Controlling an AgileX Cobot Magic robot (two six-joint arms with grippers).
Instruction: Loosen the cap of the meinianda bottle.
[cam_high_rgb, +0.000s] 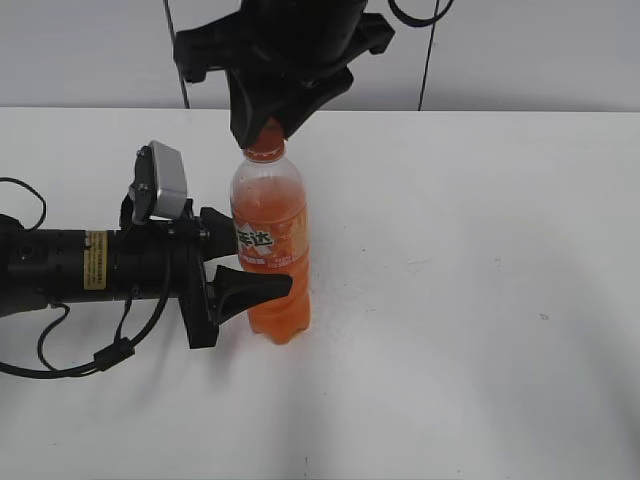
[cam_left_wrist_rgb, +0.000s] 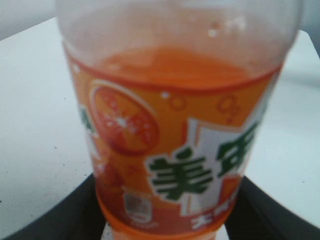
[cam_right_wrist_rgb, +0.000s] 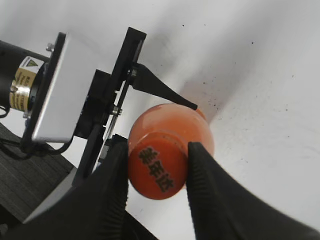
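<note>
The meinianda bottle (cam_high_rgb: 270, 250) stands upright on the white table, full of orange liquid, with its orange label facing the left arm. It fills the left wrist view (cam_left_wrist_rgb: 175, 125). My left gripper (cam_high_rgb: 250, 270) is shut on the bottle's body at label height, with black fingers on both sides (cam_left_wrist_rgb: 165, 220). The orange cap (cam_right_wrist_rgb: 159, 169) has dark characters on top. My right gripper (cam_right_wrist_rgb: 157, 167) comes down from above and is shut on the cap, one finger on each side. In the exterior view the cap (cam_high_rgb: 268, 133) is mostly hidden by the right gripper (cam_high_rgb: 268, 125).
The white table (cam_high_rgb: 480, 300) spreads to the right and front of the bottle. The left arm's body and cables (cam_high_rgb: 70, 265) lie along the table's left side. A grey wall stands behind the table.
</note>
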